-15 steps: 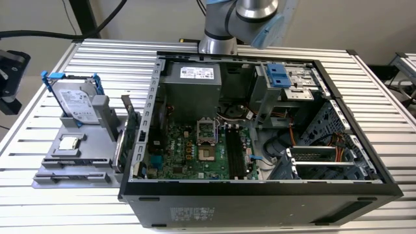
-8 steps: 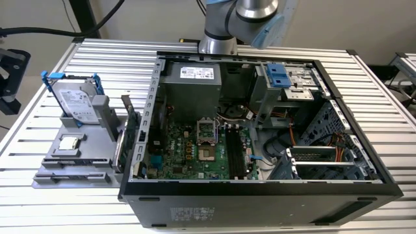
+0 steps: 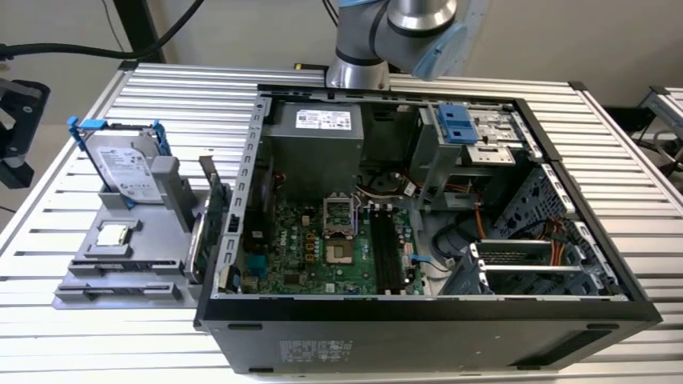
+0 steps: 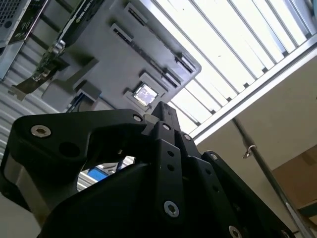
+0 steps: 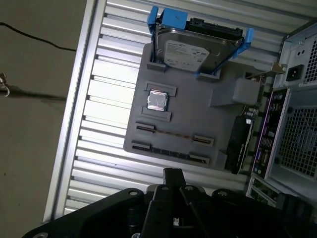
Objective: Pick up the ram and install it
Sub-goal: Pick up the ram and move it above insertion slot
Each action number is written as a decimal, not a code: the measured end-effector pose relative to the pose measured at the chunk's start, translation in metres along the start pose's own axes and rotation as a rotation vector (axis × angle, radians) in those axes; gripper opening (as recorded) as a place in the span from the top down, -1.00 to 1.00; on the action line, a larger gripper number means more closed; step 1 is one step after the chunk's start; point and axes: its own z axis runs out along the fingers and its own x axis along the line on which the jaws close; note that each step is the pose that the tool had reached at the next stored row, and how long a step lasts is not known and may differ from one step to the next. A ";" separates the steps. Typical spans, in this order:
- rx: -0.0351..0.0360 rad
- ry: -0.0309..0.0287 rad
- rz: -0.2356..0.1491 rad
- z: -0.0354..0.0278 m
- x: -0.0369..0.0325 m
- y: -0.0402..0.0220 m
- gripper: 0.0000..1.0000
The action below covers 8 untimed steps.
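Note:
The ram [image 5: 171, 152] is a thin dark stick standing on edge between two end clips of the grey parts holder [image 5: 198, 109]. A second thin stick [image 5: 168, 134] stands in the row behind it. My gripper [image 5: 172, 172] hovers above the table apart from these sticks, with its black fingers pressed together and nothing between them. In the second wrist view the gripper [image 4: 159, 110] shows the same closed tip. The motherboard's long black slots [image 3: 389, 248] lie inside the open computer case [image 3: 427, 308].
The grey holder [image 3: 117, 276] sits to the case's left in the exterior view, carrying a hard drive [image 3: 126, 164] in a blue frame, a processor chip [image 3: 112, 234] and an upright card [image 3: 213, 208]. The slatted aluminium table [image 3: 192, 96] ends close beside the holder.

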 end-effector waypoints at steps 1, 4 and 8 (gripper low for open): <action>-0.0001 0.0006 -0.009 0.0000 0.0001 0.0000 1.00; -0.0009 0.0023 -0.051 0.0001 0.0001 0.0000 1.00; -0.0020 0.0056 -0.116 0.0000 0.0001 0.0000 1.00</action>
